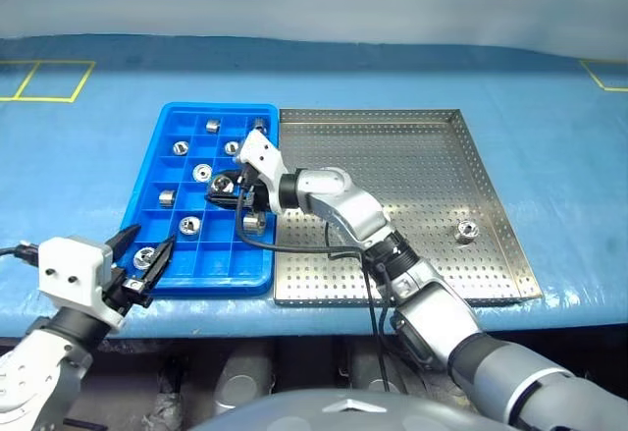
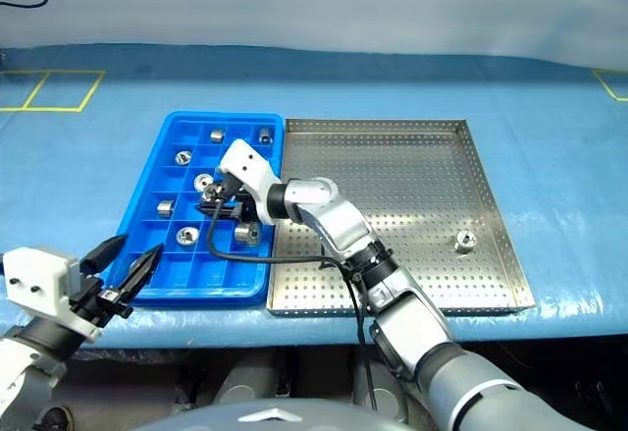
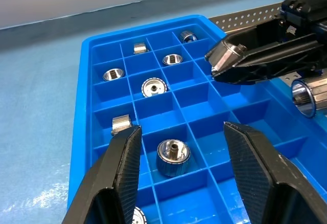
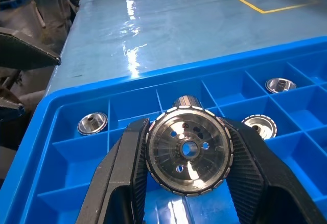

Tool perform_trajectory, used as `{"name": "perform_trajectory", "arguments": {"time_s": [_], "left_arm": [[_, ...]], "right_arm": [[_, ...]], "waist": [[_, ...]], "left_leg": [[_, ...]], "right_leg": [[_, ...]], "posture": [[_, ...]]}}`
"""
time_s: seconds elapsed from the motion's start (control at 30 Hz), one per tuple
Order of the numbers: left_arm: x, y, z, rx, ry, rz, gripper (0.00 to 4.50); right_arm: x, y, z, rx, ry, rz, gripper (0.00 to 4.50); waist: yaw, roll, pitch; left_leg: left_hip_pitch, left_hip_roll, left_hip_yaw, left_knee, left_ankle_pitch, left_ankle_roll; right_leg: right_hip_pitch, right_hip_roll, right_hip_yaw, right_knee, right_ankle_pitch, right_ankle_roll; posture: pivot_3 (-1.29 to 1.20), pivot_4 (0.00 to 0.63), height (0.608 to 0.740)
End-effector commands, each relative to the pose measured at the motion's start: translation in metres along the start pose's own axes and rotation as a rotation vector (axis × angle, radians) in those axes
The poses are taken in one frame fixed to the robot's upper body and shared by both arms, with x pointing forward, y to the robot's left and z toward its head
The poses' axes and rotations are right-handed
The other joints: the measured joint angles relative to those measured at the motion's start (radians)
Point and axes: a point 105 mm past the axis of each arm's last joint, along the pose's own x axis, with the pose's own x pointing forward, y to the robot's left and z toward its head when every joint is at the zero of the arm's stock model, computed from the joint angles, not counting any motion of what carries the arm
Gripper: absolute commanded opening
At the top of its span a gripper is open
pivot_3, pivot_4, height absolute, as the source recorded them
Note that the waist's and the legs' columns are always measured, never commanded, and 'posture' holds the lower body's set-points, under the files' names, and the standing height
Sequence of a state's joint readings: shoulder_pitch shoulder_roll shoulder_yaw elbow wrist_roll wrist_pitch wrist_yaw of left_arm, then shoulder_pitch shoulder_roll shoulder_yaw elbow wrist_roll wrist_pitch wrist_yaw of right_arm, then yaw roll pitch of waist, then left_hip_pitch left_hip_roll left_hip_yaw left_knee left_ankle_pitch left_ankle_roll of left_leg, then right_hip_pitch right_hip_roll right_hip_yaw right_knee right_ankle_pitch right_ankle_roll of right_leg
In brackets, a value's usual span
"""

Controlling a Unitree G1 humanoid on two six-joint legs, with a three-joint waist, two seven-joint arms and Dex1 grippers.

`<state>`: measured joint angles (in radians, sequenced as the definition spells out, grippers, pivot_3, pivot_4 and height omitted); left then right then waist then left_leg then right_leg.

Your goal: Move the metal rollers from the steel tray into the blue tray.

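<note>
The right claw (image 1: 224, 188) is out over the blue tray (image 1: 167, 122), reaching in from the steel tray's (image 1: 392, 171) side and pointing toward nine o'clock. It is pinching one metal roller (image 4: 188, 150) between its two black fingers (image 4: 120, 170). That roller's hollow axis is tilted well up from level; in the right wrist view its round flat face, with the small centre hole, looks up and back toward the claw's wrist. It hangs above the middle compartments, not set down.

Look at the blue tray: rollers already sit in several compartments. Toward twelve o'clock, two lie on their sides (image 1: 212, 126) with their axes level, and others stand on end, holes facing up (image 1: 201, 171). One upright roller (image 3: 172, 156) sits in a compartment just in front of the left claw.

One lone roller (image 1: 466, 232) rests on the steel tray's dotted floor, out at about four o'clock of that tray, near its right rim, hole facing up, well apart from everything else.

The left claw (image 1: 147, 246) hovers at the blue tray's seven o'clock corner, fingers spread apart with nothing between them, pointing in over the near rim.

Both trays lie side by side, edges touching, on the blue-covered tabletop (image 1: 549, 136).
</note>
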<state>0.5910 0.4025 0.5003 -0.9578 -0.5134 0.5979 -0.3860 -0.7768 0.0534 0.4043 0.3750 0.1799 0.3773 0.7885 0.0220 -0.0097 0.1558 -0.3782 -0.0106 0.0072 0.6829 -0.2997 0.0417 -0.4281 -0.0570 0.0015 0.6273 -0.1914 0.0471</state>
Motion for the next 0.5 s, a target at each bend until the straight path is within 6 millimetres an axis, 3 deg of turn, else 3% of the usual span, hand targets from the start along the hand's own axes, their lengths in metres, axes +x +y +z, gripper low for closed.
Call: {"name": "perform_trajectory", "arguments": {"time_s": [0.03,0.5], "left_arm": [[0.000,-0.006,0.014,0.037,-0.057,-0.014,2.76],[0.000,-0.010,0.011,0.032,-0.050,-0.017,2.76]], "right_arm": [[0.008,-0.001,0.006,-0.025,-0.010,0.020,1.76],[0.024,-0.020,0.005,-0.004,0.003,-0.041,1.76]], "waist": [[0.000,0.000,0.000],[0.003,0.000,0.000]], "left_leg": [[0.000,0.000,-0.001,0.000,0.000,-0.001],[0.000,0.001,-0.006,-0.002,0.002,-0.005]], "right_leg": [[0.000,0.000,-0.001,0.000,0.000,0.000],[0.000,0.002,-0.004,0.001,-0.002,-0.004]], "posture": [[0.18,0.150,0.740],[0.19,0.150,0.740]]}}
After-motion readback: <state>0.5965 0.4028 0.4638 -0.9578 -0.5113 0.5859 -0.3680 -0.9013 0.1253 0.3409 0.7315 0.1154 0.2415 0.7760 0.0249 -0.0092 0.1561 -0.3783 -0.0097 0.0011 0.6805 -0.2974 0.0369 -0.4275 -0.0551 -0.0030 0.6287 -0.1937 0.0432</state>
